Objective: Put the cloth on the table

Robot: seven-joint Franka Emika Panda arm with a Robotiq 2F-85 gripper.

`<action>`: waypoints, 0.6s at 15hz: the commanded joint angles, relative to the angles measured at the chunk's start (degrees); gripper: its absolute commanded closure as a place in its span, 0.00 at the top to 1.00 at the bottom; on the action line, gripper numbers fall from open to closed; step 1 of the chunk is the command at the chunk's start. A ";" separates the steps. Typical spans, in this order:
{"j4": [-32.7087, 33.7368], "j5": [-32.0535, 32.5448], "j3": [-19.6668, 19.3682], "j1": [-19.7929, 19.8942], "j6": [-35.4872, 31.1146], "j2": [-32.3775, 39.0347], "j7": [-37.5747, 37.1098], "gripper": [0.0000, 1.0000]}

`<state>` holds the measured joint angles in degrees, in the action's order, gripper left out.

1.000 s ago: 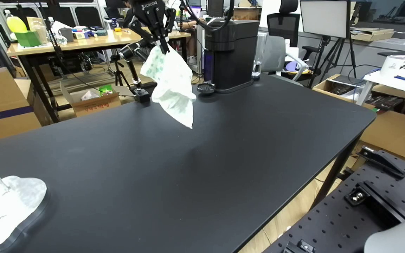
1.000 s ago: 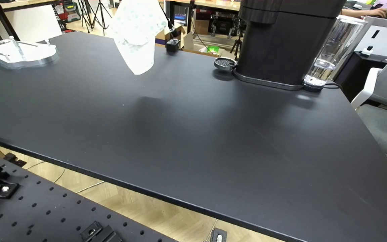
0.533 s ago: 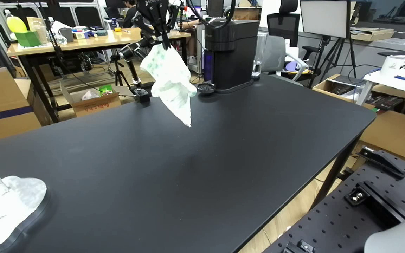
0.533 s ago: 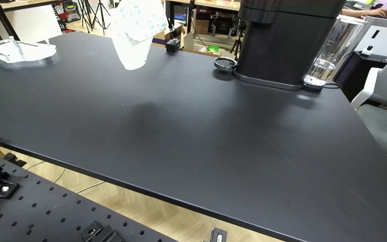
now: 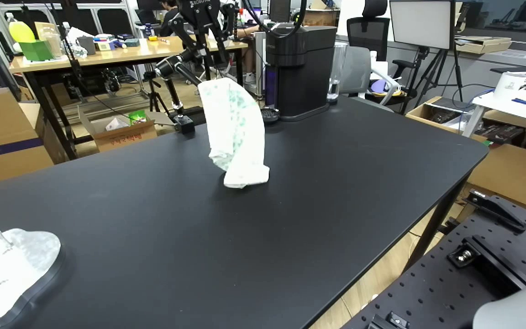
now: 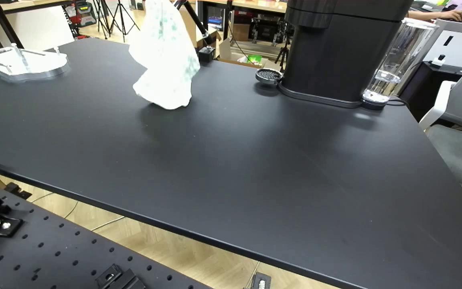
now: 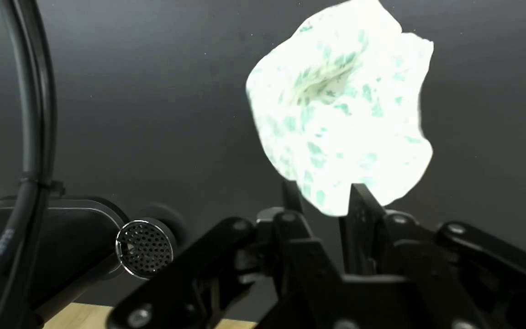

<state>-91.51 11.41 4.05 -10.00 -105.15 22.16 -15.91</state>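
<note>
The cloth is white with pale green spots and shows in both exterior views [image 5: 235, 132] [image 6: 167, 60] and in the wrist view [image 7: 345, 119]. It is upright and crumpled, below my gripper, with its lower end at or just above the black table [image 5: 153, 237]; I cannot tell if it touches. My gripper [image 5: 215, 59] is high over the back of the table, its fingers apart. In the wrist view the gripper [image 7: 324, 185] is open, with the cloth beyond the fingertips and a gap visible between them. The gripper is out of frame in the view from the table's front [image 6: 255, 180].
A black coffee machine [image 5: 299, 73] with a round metal drip tray [image 6: 269, 75] stands at the back, a clear water tank [image 6: 387, 64] beside it. A pale curved plate with pegs [image 5: 34, 251] lies at the table's side. A black clamp arm [image 5: 174, 96] is fixed at the back edge.
The gripper fingers have opened. The cloth, held between them in the earlier frames, has come away and dropped toward the table.
</note>
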 commanded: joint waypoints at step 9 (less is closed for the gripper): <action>-2.52 0.46 -0.26 -0.72 0.30 -3.16 0.02 1.00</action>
<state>-91.62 11.45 4.04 -10.19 -105.13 21.59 -15.77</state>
